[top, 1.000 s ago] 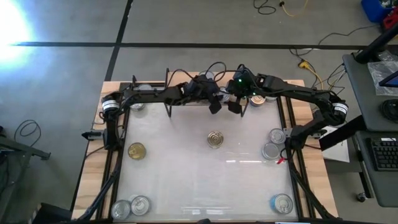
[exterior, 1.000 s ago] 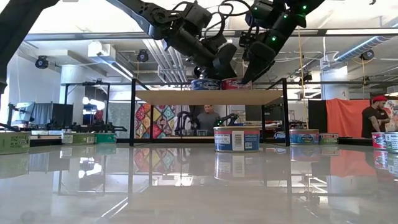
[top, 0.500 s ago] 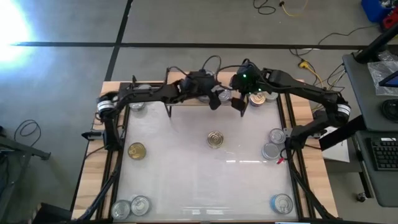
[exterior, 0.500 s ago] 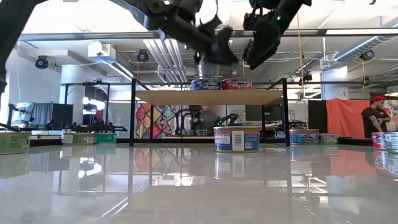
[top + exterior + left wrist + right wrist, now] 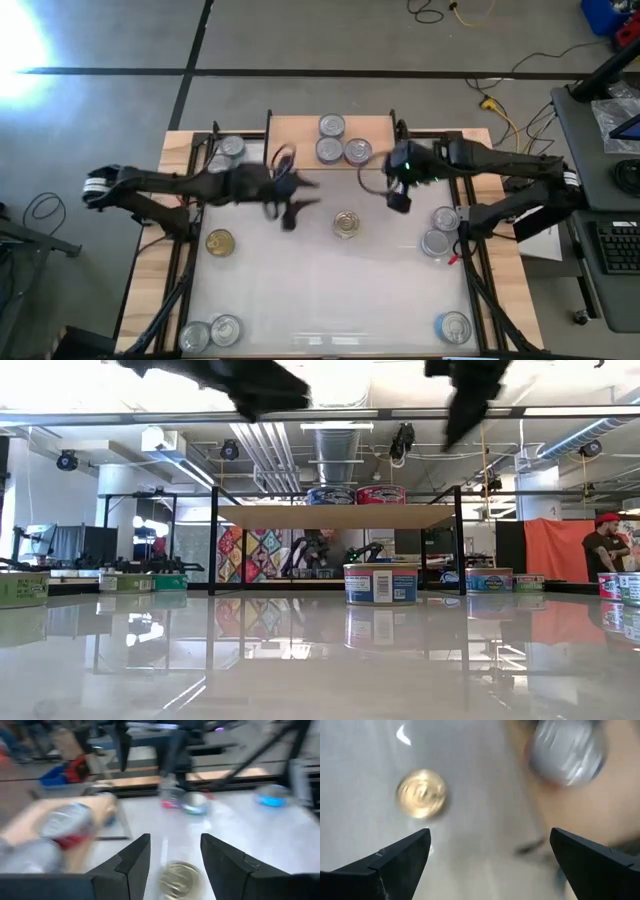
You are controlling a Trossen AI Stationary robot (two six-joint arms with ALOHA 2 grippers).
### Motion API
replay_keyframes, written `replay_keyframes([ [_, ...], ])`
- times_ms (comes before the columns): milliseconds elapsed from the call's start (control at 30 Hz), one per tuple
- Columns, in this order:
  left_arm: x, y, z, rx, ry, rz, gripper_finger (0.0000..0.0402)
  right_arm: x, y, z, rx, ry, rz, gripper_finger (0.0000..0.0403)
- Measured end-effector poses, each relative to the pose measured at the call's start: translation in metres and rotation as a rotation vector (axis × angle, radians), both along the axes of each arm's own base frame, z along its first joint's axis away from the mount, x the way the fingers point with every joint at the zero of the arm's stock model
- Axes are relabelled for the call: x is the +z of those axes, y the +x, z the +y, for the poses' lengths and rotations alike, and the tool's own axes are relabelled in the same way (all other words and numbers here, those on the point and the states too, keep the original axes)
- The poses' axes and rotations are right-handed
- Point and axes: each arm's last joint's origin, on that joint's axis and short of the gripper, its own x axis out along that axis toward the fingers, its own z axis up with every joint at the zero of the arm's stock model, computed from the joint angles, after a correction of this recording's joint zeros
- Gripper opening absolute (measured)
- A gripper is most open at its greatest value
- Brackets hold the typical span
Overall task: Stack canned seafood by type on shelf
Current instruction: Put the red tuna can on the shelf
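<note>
Left gripper [image 5: 296,205] and right gripper [image 5: 398,196] hung spread, empty, flanking gold-topped tin [image 5: 347,223] at table centre. Three tins [image 5: 331,151] sat on shelf [image 5: 300,132]. Risk: both reaching same tin, arms colliding.

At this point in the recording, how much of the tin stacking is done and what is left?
Three tins sit on the shelf, none stacked. The left gripper and right gripper are both open and empty above the table. Still loose: the gold-topped tin, the centre tin and roughly seven more near the table's edges.
</note>
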Motion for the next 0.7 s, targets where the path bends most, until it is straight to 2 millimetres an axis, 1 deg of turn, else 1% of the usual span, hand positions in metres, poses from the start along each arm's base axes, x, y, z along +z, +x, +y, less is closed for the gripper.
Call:
replay_keyframes([
  [133, -0.024, -0.027, -0.032, -0.11, -0.065, -0.04, 0.016, -0.03, -0.015, 0.023, -0.227, 0.151, 0.115, 0.04],
  [200, -0.037, -0.037, -0.045, -0.165, -0.074, -0.061, 0.016, -0.047, -0.018, 0.032, -0.393, 0.223, 0.138, 0.04],
  [267, -0.051, -0.045, -0.056, -0.214, -0.086, -0.088, 0.016, -0.065, -0.022, 0.04, -0.538, 0.272, 0.179, 0.04],
  [333, -0.064, -0.051, -0.064, -0.249, -0.098, -0.115, 0.016, -0.084, -0.024, 0.044, -0.628, 0.276, 0.235, 0.04],
  [433, -0.076, -0.055, -0.069, -0.276, -0.108, -0.168, 0.016, -0.11, -0.03, 0.043, -0.757, 0.258, 0.325, 0.04],
  [533, -0.079, -0.053, -0.069, -0.272, -0.124, -0.228, 0.016, -0.133, -0.034, 0.035, -0.88, 0.256, 0.406, 0.04],
  [700, -0.093, -0.048, -0.071, -0.265, -0.156, -0.158, 0.016, -0.159, -0.038, 0.026, -0.942, 0.237, 0.535, 0.04],
])
